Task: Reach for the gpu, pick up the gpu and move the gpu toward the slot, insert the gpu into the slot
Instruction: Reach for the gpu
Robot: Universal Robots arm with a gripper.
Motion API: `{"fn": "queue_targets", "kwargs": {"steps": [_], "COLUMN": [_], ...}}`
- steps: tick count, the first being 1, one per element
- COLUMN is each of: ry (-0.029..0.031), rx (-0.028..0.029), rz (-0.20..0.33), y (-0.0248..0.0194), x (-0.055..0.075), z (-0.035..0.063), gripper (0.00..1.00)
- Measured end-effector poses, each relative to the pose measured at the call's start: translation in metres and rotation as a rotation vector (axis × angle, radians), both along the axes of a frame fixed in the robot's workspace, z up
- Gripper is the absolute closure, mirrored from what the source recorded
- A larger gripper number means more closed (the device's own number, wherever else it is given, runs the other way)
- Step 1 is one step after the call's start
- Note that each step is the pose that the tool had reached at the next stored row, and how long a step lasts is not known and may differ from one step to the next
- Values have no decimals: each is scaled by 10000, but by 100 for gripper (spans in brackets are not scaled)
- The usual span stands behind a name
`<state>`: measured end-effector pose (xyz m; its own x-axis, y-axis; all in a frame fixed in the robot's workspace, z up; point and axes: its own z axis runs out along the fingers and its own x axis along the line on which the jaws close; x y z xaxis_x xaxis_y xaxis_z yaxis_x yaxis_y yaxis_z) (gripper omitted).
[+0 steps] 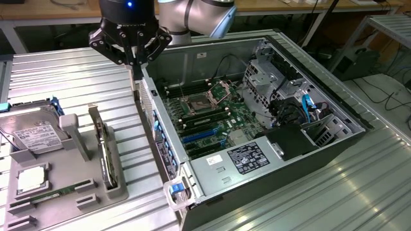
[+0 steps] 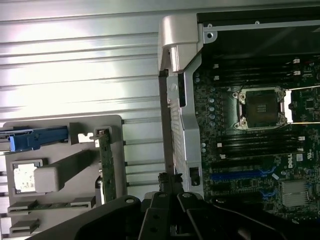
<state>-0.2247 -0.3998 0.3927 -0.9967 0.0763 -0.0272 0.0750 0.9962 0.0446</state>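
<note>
1. Exterior view: arm reaches in from above with the gripper pointing straight down, just over the case side wall.
2. Fingers pressed together, holding nothing.
3. gpu stands on edge in the grey holder, well apart from the gripper.
4. Wrist view looks straight down: gpu on one side of the gripper, blue slot on the other.

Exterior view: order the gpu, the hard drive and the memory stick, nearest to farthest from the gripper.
1. gpu, upright in the grey tray, closest to the gripper.
2. hard drive, further toward the exterior view's left.
3. memory stick, standing on edge at the tray's near end, farthest.
</note>
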Motion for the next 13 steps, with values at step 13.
{"fn": "queue_targets", "kwargs": {"steps": [13], "ry": [10], "rx": [0], "rz": [1], "y": [-2], "x": [-120], "z": [0], "gripper": [89]}}
